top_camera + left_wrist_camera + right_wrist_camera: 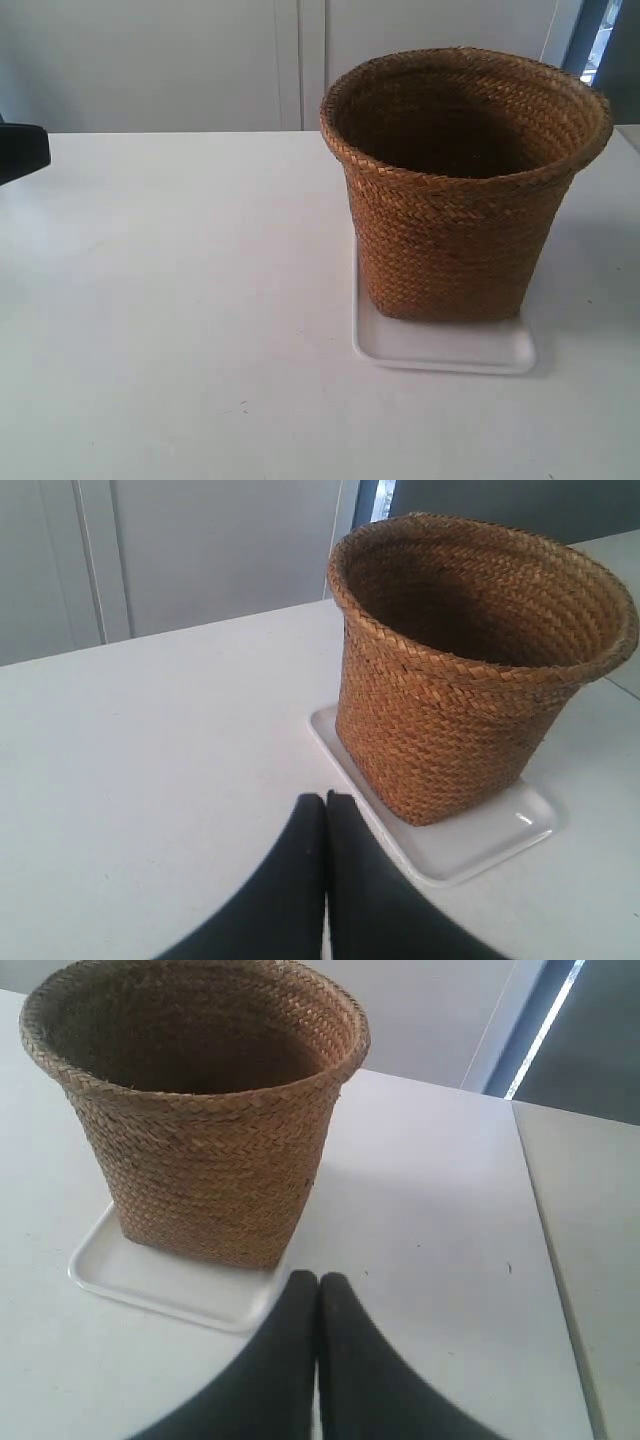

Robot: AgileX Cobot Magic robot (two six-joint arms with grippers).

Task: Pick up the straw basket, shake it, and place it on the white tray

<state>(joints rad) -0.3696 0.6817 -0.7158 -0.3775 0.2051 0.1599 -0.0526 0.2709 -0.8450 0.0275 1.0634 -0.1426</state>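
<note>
Black fingers of the left gripper (326, 800) lie pressed tip to tip with nothing between them, high over the plain white tabletop (150, 780) and well back from a flat, glossy white plastic tray (480, 845). The right gripper (318, 1280) is likewise closed and empty, up in the air away from the tray as well. On that tray stands the large brown woven straw basket (460, 210), upright, with its narrower squarish base inside the low raised rim, its wide flared mouth opening upward onto a dark inside, and neither gripper touching it.
</note>
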